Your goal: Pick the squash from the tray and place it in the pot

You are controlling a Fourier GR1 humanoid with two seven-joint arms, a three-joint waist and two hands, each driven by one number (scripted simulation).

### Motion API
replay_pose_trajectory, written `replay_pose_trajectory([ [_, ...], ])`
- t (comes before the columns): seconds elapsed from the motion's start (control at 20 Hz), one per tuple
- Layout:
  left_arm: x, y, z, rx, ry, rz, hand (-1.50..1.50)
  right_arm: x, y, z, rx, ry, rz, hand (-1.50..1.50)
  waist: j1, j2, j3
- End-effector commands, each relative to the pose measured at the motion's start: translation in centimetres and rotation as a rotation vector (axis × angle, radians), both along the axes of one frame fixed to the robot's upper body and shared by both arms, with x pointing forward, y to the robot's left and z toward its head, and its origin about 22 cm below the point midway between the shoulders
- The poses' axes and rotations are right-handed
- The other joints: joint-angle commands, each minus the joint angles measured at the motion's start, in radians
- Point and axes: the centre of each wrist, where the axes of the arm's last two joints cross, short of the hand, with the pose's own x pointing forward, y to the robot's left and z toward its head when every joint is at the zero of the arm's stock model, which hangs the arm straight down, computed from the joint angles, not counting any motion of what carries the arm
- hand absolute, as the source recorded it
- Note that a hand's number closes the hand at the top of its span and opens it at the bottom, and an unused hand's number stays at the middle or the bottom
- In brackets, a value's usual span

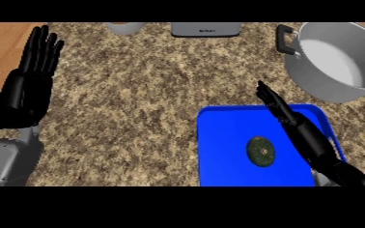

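Note:
A small dark green squash [261, 151] lies near the middle of the blue tray [224, 145] at the lower right. My right hand [296, 125] stretches over the tray's right side, fingers straight and open, pointing up and left, just right of the squash and not touching it. The silver pot [324, 60] with a black handle stands at the upper right, beyond the tray. At the left edge my left hand [32, 72] rests open with its fingers up.
A grey appliance [205, 29] and a cup-like object [127, 27] sit at the counter's far edge. Speckled counter top spreads between the tray and the left hand. A wooden strip shows at the upper left.

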Motion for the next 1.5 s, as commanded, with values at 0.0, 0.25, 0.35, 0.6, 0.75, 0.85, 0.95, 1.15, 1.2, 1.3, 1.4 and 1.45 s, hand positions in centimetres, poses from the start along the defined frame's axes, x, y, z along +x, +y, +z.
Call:
replay_pose_trajectory([
  [0.0, -1.1, -1.5, -1.1, -0.024, 0.052, -0.009, 0.0, -1.7, 0.6, -0.7, 0.039, 0.013, -0.075, -1.5, 0.016, 0.02, 0.008],
  [0.25, -1.9, -2.3, -4.9, -0.053, 0.408, 0.05, 0.0, -0.1, 2.1, -2.0, 0.32, 0.152, -0.31, -1.5, 0.019, 0.025, 0.01],
  [0.35, -2.4, -1.7, -5.8, -0.077, 0.431, 0.054, 0.0, -0.1, -7.1, -0.4, -0.442, -0.056, -0.49, 1.5, -0.029, 0.017, -0.009],
  [0.6, -3.1, -3.4, -6.0, -0.105, 0.516, 0.064, 0.0, -4.7, -1.9, -2.4, -0.254, -0.388, -0.673, -1.5, -0.029, 0.007, 0.008],
  [0.75, -2.8, -4.4, -3.9, -0.113, 0.514, 0.057, 0.0, -9.7, -1.5, -1.1, -0.319, -0.368, -0.676, -1.5, -0.023, 0.009, 0.007],
  [0.85, -3.6, -3.8, -4.0, -0.119, 0.508, 0.052, 0.0, -10.8, -3.7, -0.5, -0.498, -0.301, -0.704, -1.5, -0.014, 0.011, 0.005],
  [0.95, -4.4, -5.1, -5.0, -0.101, 0.52, 0.036, 0.0, -11.4, -4.3, 1.5, -0.591, -0.257, -0.729, -1.5, -0.011, 0.014, 0.003],
  [1.15, -3.7, -4.8, -3.6, -0.087, 0.5, 0.051, 0.0, -13.4, -3.8, 5.4, -0.752, -0.167, -0.663, -1.5, -0.005, 0.017, 0.003],
  [1.2, -3.3, -5.8, -4.0, -0.094, 0.504, 0.054, 0.0, -13.6, -3.4, 6.7, -0.771, -0.131, -0.662, -1.5, -0.01, 0.019, 0.002],
  [1.3, -3.1, -4.7, -3.4, -0.098, 0.501, 0.04, 0.0, -14.5, -2.7, 7.5, -0.845, -0.063, -0.645, -1.5, 0.002, 0.021, 0.003],
  [1.4, -3.4, -5.7, -4.2, -0.091, 0.51, 0.026, 0.0, -15.1, -1.2, 9.2, -0.857, 0.019, -0.647, -1.5, 0.014, 0.024, 0.002],
  [1.45, -2.4, -5.2, -3.2, -0.093, 0.515, 0.026, 0.0, -15.2, -1.4, 10.4, -0.897, 0.044, -0.64, -1.5, 0.009, 0.025, 0.002],
])
